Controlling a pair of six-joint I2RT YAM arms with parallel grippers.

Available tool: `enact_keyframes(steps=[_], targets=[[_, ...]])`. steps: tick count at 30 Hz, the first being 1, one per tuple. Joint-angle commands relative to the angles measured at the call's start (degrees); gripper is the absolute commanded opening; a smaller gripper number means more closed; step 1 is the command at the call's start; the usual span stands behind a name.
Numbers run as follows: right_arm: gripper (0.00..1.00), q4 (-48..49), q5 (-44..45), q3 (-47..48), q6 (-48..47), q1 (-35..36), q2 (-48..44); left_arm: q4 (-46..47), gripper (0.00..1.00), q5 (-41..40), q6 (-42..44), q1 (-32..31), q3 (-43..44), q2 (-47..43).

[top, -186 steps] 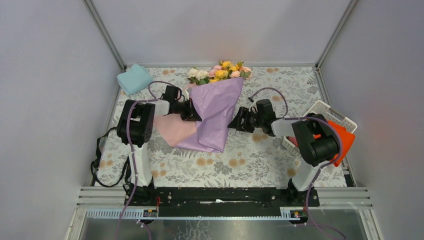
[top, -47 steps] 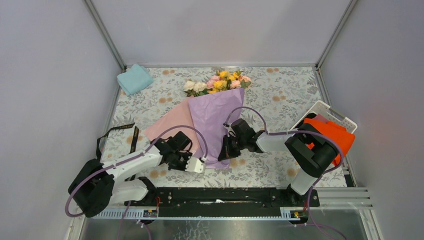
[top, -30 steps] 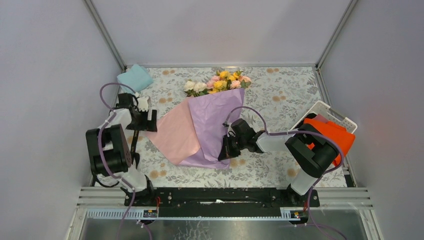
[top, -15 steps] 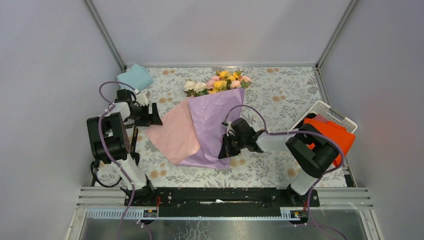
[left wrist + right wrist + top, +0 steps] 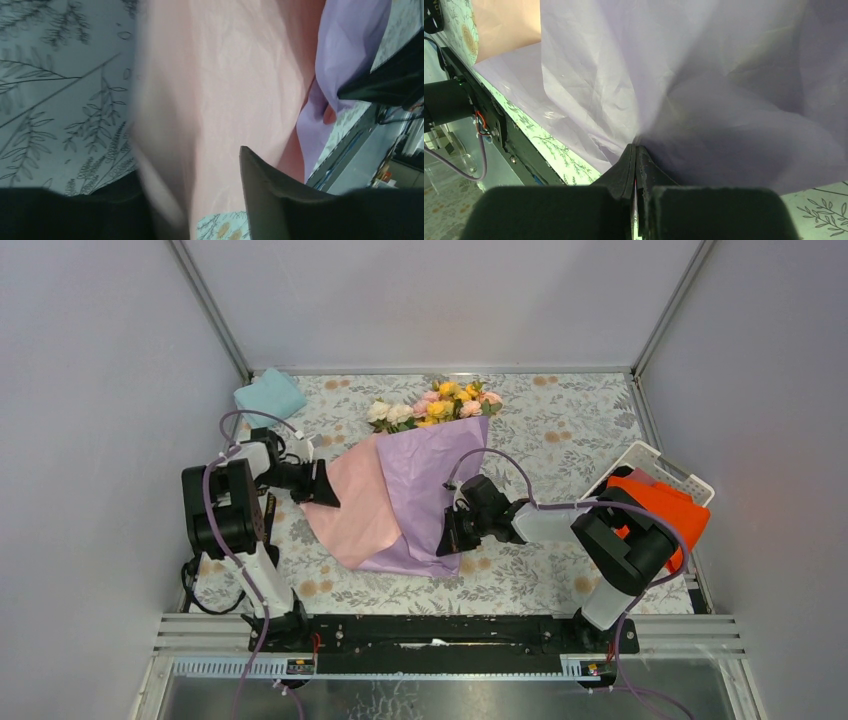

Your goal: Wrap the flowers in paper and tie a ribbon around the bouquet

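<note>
The flowers [image 5: 437, 403], yellow, pink and white, lie at the back with their stems under the lilac paper [image 5: 432, 475]. The paper is folded over them, and its pink flap [image 5: 352, 508] lies spread to the left. My left gripper [image 5: 326, 486] stands at the flap's left edge. In the left wrist view its jaws [image 5: 190, 167] are apart, with the pink flap's [image 5: 235, 75] raised, blurred edge between them. My right gripper [image 5: 446, 540] is shut on the paper's right edge [image 5: 589, 75], its fingertips [image 5: 634, 148] pressed together. The black ribbon [image 5: 190, 572] shows partly, by the left arm's base.
A folded light blue cloth [image 5: 268, 393] lies in the back left corner. A white basket [image 5: 652, 458] with an orange cloth [image 5: 668, 508] stands at the right edge. Grey walls close in the floral table [image 5: 560, 420] on three sides.
My left arm swung from the paper's near edge round to the left, then right onto the pink flap's edge, its jaws narrowing. The right gripper shut on the paper and drew it nearer.
</note>
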Motion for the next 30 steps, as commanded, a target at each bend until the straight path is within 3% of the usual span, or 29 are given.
enact_keyframes(steps=[1,3,5,9,16,20,24,30], targets=[[0.00,-5.13,9.29,-0.36,-3.67,-0.84,2.71,-9.07,0.38,6.09,6.05,-0.27,1.37,-1.00],[0.00,-5.02,9.11,-0.18,-3.56,-0.77,3.16,-10.66,0.16,8.24,7.09,-0.27,1.74,-2.49],[0.00,-5.02,9.09,-0.06,-3.52,-0.82,3.56,-12.08,0.00,11.05,7.02,-0.50,2.42,-4.35],[0.00,-5.01,9.20,0.15,-3.76,-0.80,4.33,-11.38,0.00,16.10,1.17,-5.80,5.97,-8.71],[0.00,-2.93,9.50,-0.34,-3.15,-0.81,5.38,9.66,0.00,14.93,-25.57,-23.41,11.51,-10.09],[0.00,1.12,9.46,-2.35,-3.12,-0.77,4.69,19.94,0.00,12.09,-36.03,-31.93,18.40,-4.11],[0.00,5.13,10.18,-4.61,-2.13,-0.71,2.94,22.90,0.00,6.93,-38.09,-38.39,25.19,5.26],[0.00,11.45,11.99,-8.53,1.01,-0.41,-1.39,25.84,0.00,3.18,-43.38,-40.17,34.38,17.97]])
